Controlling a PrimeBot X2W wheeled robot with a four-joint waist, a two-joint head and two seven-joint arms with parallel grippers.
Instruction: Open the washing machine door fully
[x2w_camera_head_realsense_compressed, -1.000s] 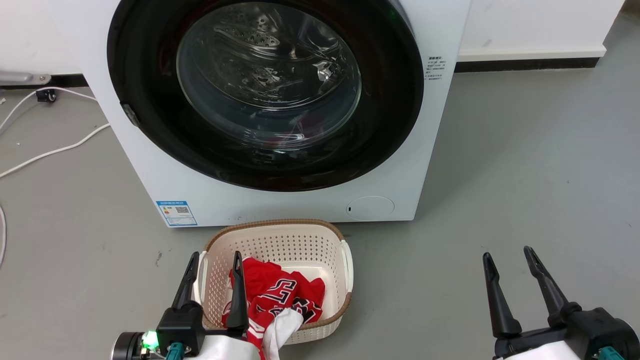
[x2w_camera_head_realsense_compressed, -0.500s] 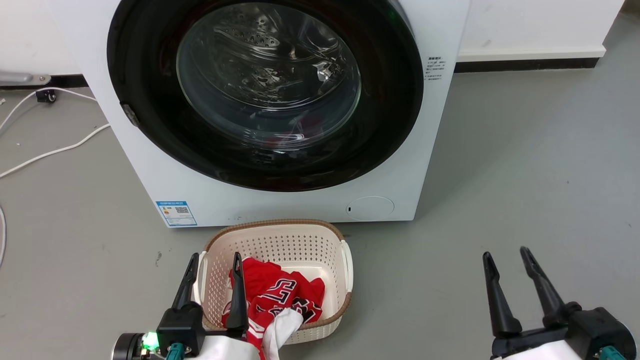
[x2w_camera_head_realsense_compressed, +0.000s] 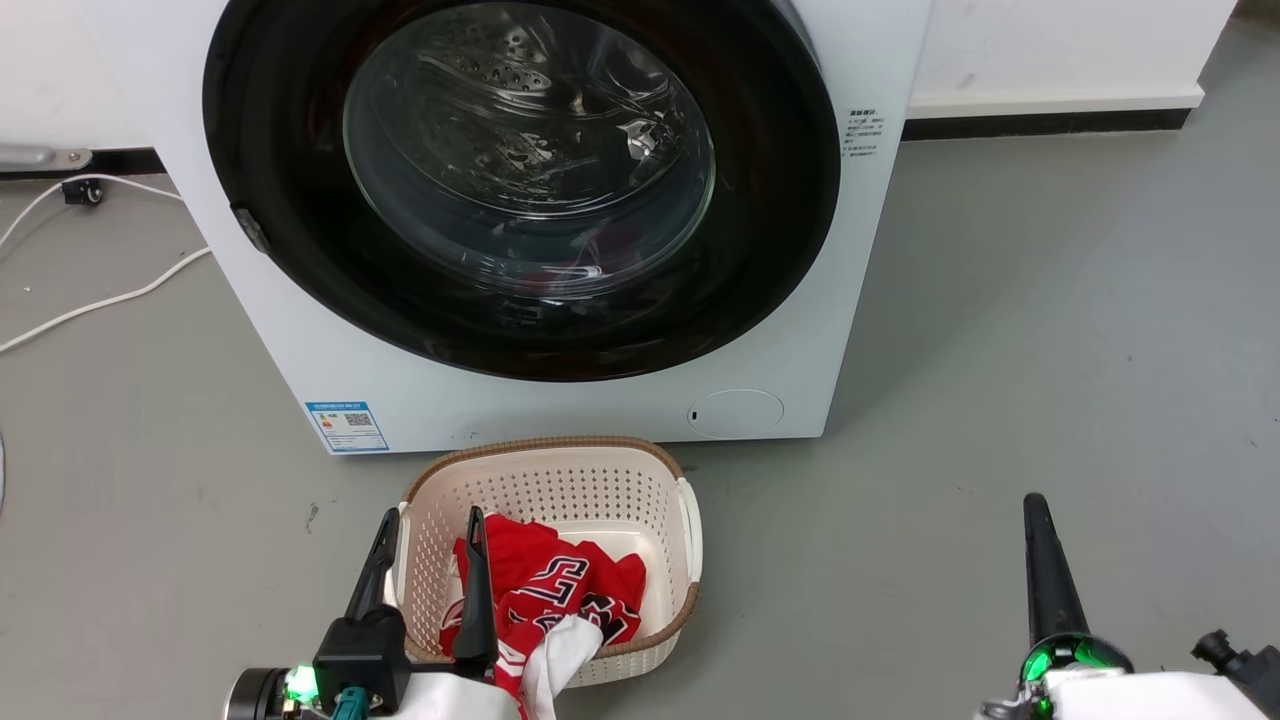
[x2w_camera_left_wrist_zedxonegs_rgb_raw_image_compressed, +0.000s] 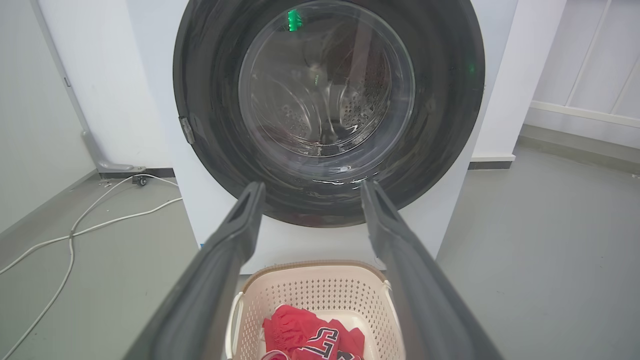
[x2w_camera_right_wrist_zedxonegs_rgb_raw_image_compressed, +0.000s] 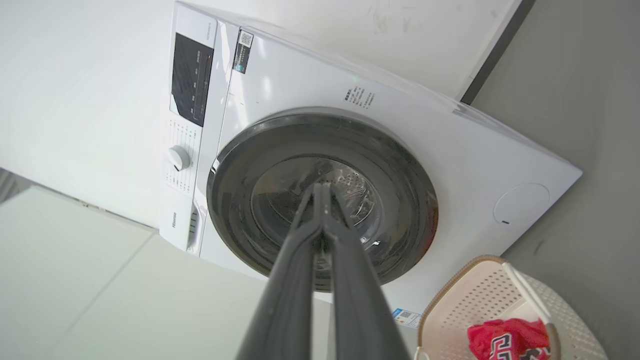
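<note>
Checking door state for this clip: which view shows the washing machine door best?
Right wrist view: it shows the whole washing machine door, closed, though the right gripper crosses it. Left wrist and head views crop its top.

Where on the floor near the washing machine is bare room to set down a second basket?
Widest: the grey floor right of the washing machine, between the dark skirting and the right gripper. Smaller: left of the laundry basket, bordered by the white cables. Crowded: directly before the washing machine door, where the basket stands with the left gripper at its rim.
</note>
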